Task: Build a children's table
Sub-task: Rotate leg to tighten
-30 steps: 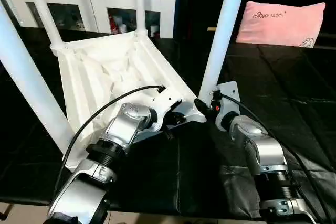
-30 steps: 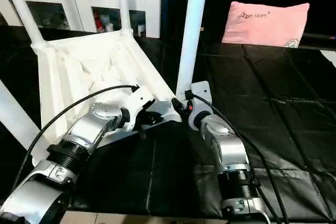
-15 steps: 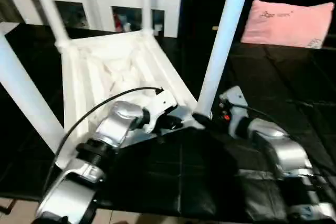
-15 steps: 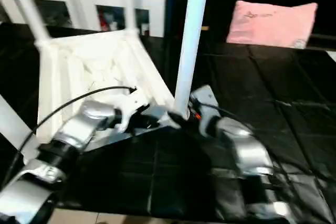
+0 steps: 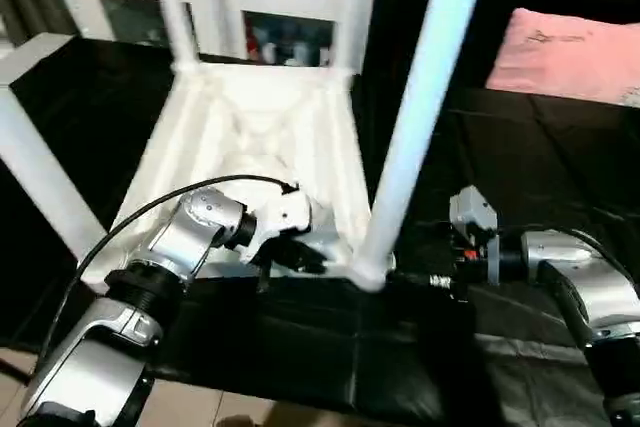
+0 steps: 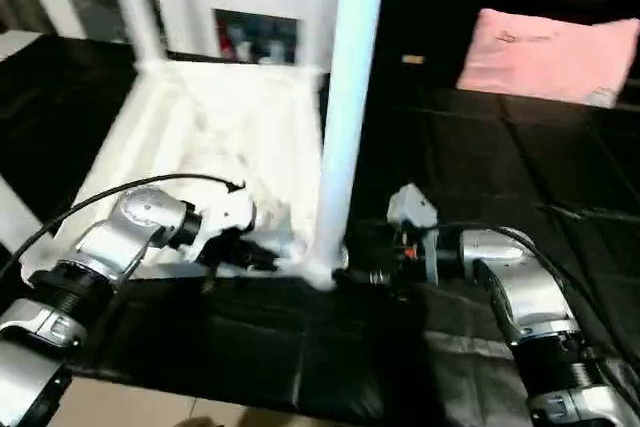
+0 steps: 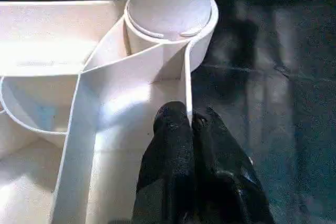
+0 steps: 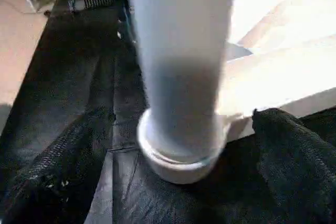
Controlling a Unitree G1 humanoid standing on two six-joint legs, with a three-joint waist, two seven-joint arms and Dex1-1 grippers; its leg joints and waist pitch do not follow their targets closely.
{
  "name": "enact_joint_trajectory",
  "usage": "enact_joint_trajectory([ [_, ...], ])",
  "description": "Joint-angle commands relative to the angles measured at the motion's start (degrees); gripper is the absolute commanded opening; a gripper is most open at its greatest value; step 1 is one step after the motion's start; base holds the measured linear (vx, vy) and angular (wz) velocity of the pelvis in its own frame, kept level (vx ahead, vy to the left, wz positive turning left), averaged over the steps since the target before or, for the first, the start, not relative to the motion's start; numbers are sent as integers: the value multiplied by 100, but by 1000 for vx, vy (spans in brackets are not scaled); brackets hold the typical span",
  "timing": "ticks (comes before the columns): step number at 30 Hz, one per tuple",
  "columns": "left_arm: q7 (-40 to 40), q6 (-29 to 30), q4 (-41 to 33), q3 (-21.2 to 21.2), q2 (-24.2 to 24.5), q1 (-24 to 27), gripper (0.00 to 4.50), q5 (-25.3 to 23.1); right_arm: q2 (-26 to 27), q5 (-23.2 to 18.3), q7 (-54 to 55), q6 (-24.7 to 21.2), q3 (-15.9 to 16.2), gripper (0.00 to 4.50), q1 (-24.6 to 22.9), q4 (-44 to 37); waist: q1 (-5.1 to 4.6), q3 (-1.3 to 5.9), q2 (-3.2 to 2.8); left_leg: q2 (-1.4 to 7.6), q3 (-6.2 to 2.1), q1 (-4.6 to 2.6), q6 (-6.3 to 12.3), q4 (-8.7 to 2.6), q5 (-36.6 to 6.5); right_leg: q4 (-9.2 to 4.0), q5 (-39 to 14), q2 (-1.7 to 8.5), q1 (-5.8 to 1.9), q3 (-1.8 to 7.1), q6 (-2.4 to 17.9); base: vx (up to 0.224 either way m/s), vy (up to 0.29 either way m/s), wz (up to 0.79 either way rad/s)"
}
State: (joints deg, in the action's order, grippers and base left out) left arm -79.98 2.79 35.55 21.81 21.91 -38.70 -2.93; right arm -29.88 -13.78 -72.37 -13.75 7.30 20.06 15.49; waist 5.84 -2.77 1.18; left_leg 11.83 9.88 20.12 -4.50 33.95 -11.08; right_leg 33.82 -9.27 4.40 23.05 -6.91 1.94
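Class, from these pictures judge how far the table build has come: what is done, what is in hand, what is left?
Done: four legs stand in the upturned tabletop, including the near leg. In hand: the left tool pinches the tabletop's rim; the right tool stands open around that leg's base. Left: likely turning the table upright.

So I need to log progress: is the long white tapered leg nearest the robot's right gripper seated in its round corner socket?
Seated and upright: the leg stands inside the socket's collar.

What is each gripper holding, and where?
Left gripper: fingers pinch the tabletop rim wall beside the corner socket. Right gripper: open around the leg, holding nothing.
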Motion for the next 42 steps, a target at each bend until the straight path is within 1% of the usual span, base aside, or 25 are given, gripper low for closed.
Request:
enact_joint_trajectory([
  [1,-418,-270,-25,218,-34,-163,0,58,-49,31,-203,231,47,447,122,112,-27,379,-5,184,-10,-32,348,-365,-967,-419,-1599,434,-346,351,972,0,0,0],
  [3,-557,-423,13,259,-21,-195,0,43,-70,23,-446,241,146,447,151,157,-15,384,-6,182,-12,-13,368,-362,-968,-414,-1607,428,-364,343,947,0,0,0],
  [4,-644,-470,16,281,-34,-207,0,37,-75,-17,-626,174,225,447,179,188,-16,384,-4,189,-13,-13,372,-365,-957,-408,-1573,427,-363,345,952,0,0,0],
  [5,-691,-485,6,296,-43,-210,0,38,-75,-55,-726,128,267,431,195,205,-13,384,-5,186,-12,-10,392,-360,-950,-407,-1559,423,-363,342,964,0,0,0],
  [6,-691,-485,6,296,-43,-210,0,38,-75,-55,-726,128,267,431,195,205,0,385,-10,193,-13,-12,395,-359,-937,-406,-1566,430,-363,343,967,0,0,0],
  [7,-718,-494,-1,312,-49,-212,0,41,-73,-72,-775,150,302,421,217,243,1,385,-5,193,-13,-10,392,-360,-934,-407,-1573,428,-362,345,965,0,0,0],
  [8,-727,-495,-11,325,-53,-211,0,41,-68,-77,-795,157,322,410,232,269,15,384,-8,194,-14,-15,381,-360,-942,-409,-1615,433,-359,342,965,0,0,0],
  [9,-737,-500,-17,332,-57,-208,0,40,-60,-78,-806,166,334,410,242,291,21,383,-12,198,-13,-30,355,-364,-962,-416,-1660,432,-348,342,967,0,0,0],
  [11,-784,-530,-37,368,-85,-197,0,44,5,-58,-859,237,391,384,301,404,29,379,-7,195,-10,-29,339,-362,-998,-419,-1705,432,-347,344,959,0,0,0],
  [12,-809,-550,-41,377,-99,-191,0,48,41,-41,-876,267,411,384,320,441,32,385,-3,194,-13,-25,330,-361,-986,-415,-1714,434,-352,343,946,0,0,0],
  [14,-827,-565,-47,385,-111,-183,0,48,86,-17,-871,295,431,372,345,482,33,386,1,192,-11,-25,329,-361,-954,-415,-1689,432,-351,345,938,0,0,0],
  [17,-847,-576,-75,395,-116,-161,0,40,142,21,-824,329,445,340,377,545,31,387,-9,199,-15,-22,326,-366,-942,-402,-1603,428,-350,342,984,0,0,0],
  [19,-863,-589,-99,410,-111,-139,0,36,162,2,-857,308,459,332,394,569,34,387,-2,195,-14,-20,321,-362,-959,-405,-1660,431,-356,345,952,0,0,0],
  [20,-863,-589,-99,410,-111,-139,0,36,162,2,-857,308,459,305,394,569,32,384,0,193,-14,-15,324,-363,-958,-408,-1677,432,-358,345,942,0,0,0],
  [21,-865,-589,-106,423,-105,-131,0,37,162,-22,-904,299,472,305,400,582,28,384,5,192,-14,-16,325,-364,-953,-410,-1699,429,-357,343,925,0,0,0],
  [24,-866,-588,-112,432,-104,-123,0,30,158,-40,-955,286,488,275,405,594,28,385,0,188,-12,-14,337,-358,-953,-414,-1733,430,-356,343,911,0,0,0],
  [25,-867,-586,-119,433,-103,-118,0,27,156,-44,-966,281,492,275,403,592,29,384,0,191,-14,-18,335,-361,-954,-415,-1741,426,-353,342,906,0,0,0],
  [28,-860,-584,-110,440,-108,-111,0,15,161,-62,-1026,255,512,241,408,614,28,388,-8,197,-17,-19,340,-362,-932,-405,-1675,425,-355,340,927,0,0,0],
  [30,-837,-589,-95,448,-112,-111,0,1,160,-85,-1054,222,512,232,396,593,27,389,-4,190,-13,-19,336,-357,-945,-410,-1681,425,-355,342,928,0,0,0],
  [31,-822,-585,-89,450,-116,-111,0,-5,160,-92,-1059,208,511,215,389,583,28,388,-10,193,-15,-21,333,-361,-946,-411,-1687,426,-354,342,932,0,0,0],
  [34,-755,-562,-59,451,-123,-116,0,-32,164,-92,-1061,194,511,208,349,527,26,390,-11,197,-16,-25,325,-362,-947,-406,-1670,425,-353,343,939,0,0,0],
  [35,-721,-559,-39,452,-126,-120,0,-47,166,-90,-1061,191,510,206,334,509,27,394,-22,199,-18,-24,324,-361,-936,-400,-1617,424,-352,344,955,0,0,0],
  [39,-646,-530,-8,451,-130,-119,0,-76,182,-123,-1050,161,472,204,287,461,26,385,-2,190,-13,-24,319,-361,-976,-413,-1696,425,-356,343,942,0,0,0],
  [42,-580,-397,-5,420,-140,-117,0,-71,260,-212,-918,50,386,203,269,392,26,384,-7,194,-16,-24,319,-364,-967,-415,-1736,422,-355,342,919,0,0,0],
])
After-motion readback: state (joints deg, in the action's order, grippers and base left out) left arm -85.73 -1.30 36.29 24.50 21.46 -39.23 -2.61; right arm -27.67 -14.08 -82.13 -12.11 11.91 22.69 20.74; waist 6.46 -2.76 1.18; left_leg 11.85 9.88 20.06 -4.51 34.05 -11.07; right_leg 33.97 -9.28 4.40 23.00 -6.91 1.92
